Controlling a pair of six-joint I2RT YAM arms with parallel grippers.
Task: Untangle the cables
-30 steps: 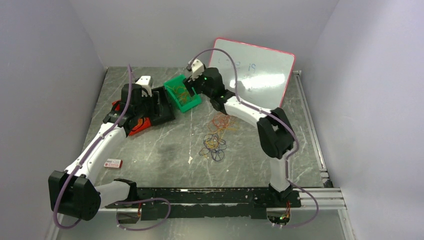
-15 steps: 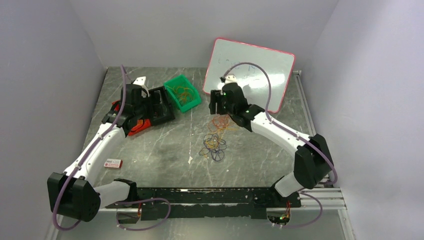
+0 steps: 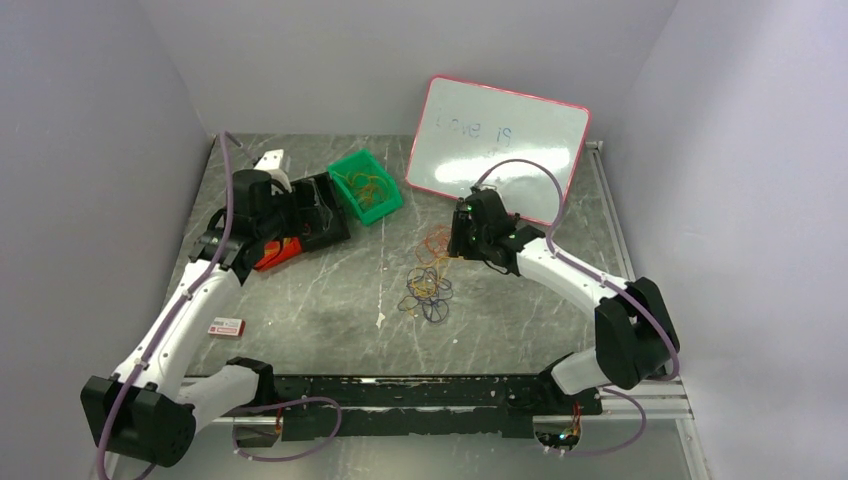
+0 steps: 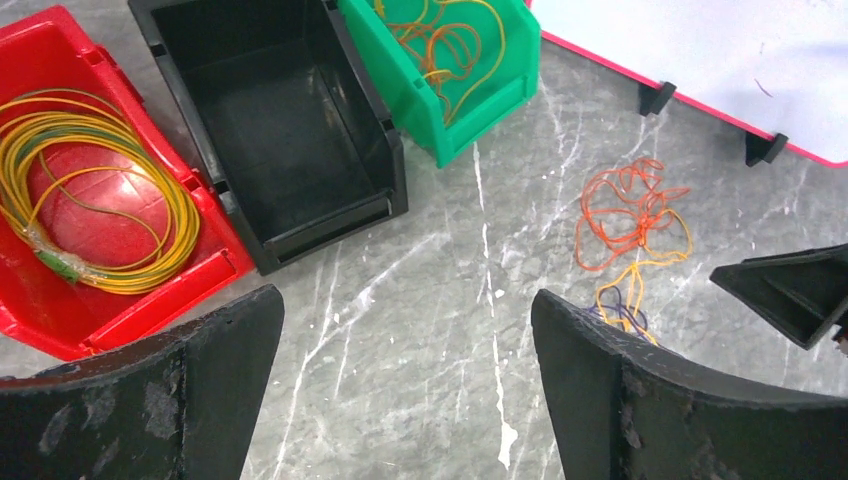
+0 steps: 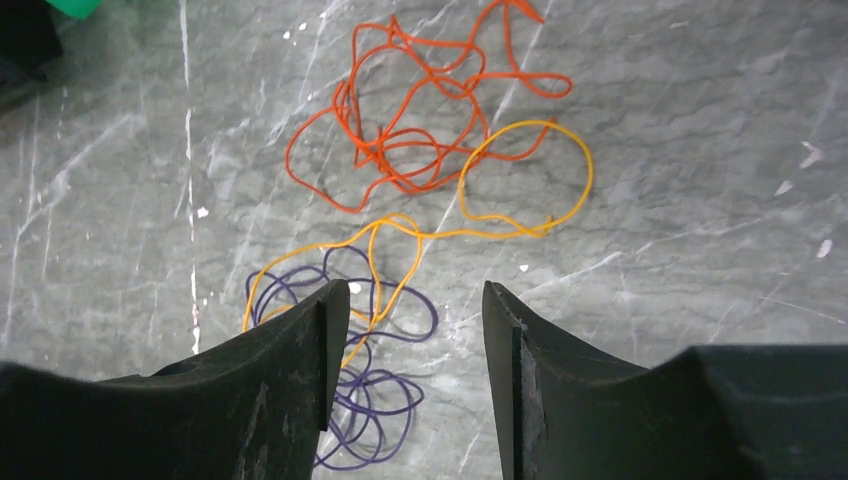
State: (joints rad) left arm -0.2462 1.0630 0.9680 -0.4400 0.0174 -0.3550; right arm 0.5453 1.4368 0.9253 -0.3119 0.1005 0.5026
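Observation:
The cables lie in a loose tangle on the table: an orange one (image 3: 440, 243) at the far end, a yellow one (image 3: 428, 282) in the middle and a dark purple one (image 3: 432, 308) nearest. The right wrist view shows the orange (image 5: 400, 150), yellow (image 5: 525, 180) and purple (image 5: 370, 410) strands overlapping. My right gripper (image 5: 415, 290) is open and empty, hovering just above the tangle (image 3: 458, 240). My left gripper (image 4: 405, 300) is open and empty, over the black bin (image 3: 300, 215). The orange cable also shows in the left wrist view (image 4: 625, 205).
A green bin (image 3: 384, 208) holds orange and yellow cables. A black bin (image 4: 330, 225) stands beside it. A red bin (image 4: 140, 305) holds a coiled yellow cable (image 4: 90, 200). A whiteboard (image 3: 500, 145) leans at the back. A small red-white card (image 3: 226, 327) lies near left.
My right gripper has moved from the green bin to the right and nearer, and now hangs over the tangle. My left arm has risen slightly.

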